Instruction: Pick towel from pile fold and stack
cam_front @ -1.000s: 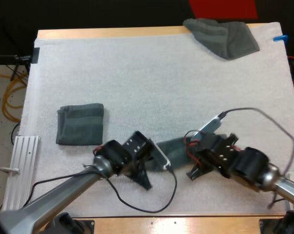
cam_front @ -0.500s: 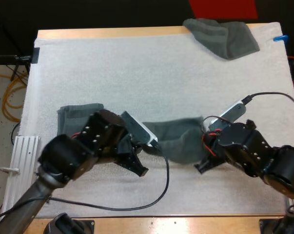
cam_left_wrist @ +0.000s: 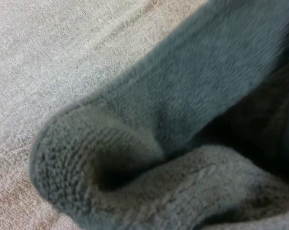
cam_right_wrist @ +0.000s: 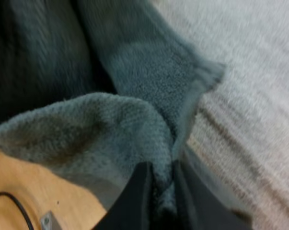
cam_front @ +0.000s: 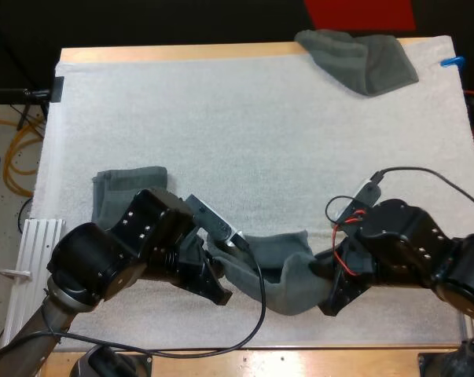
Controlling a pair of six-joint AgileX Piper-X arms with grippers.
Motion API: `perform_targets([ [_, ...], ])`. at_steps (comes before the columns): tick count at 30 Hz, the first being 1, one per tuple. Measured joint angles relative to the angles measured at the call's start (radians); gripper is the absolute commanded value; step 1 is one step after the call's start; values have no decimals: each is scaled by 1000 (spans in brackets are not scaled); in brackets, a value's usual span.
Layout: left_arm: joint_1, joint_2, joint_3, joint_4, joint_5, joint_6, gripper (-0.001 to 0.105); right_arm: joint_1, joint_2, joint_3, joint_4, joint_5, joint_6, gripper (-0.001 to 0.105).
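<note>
The right gripper (cam_right_wrist: 159, 168) has its two black fingers (cam_right_wrist: 140, 191) pressed together on an edge of the towel (cam_front: 284, 271), which stretches from it to the left gripper (cam_front: 219, 290) near 6 o'clock of the white mat (cam_front: 221, 118). The left gripper grips the other end. A folded towel (cam_front: 119, 184) lies at 8 o'clock, just beyond the left gripper, and a crumpled towel (cam_front: 358, 55) at 1 o'clock.

Robotics lab bench, wooden table (cam_front: 181, 53), white mat (cam_front: 260, 133), yellow cable (cam_front: 12, 166) on floor
</note>
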Motion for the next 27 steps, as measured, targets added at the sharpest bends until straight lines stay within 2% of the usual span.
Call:
perform_targets([
  [6,0,0,0,0,0,-10,0,0,9,57,-26,-12,3,0],
  [11,0,0,2,-4,0,-10,0,0,26,61,-70,4,5,0],
  [15,18,3,56,-115,-26,-5,0,0,65,61,-140,165,32,0],
  [20,144,67,108,-310,-42,-9,0,0,150,61,-246,424,88,2],
  [21,174,85,108,-337,-41,-9,0,0,164,61,-264,455,92,5],
  [23,232,113,108,-385,-10,-3,0,-13,191,61,-308,484,99,22],
  [26,296,158,108,-427,96,-1,0,-49,214,61,-370,477,115,60],
  [27,312,170,108,-434,116,-1,0,-66,215,61,-386,479,115,68],
])
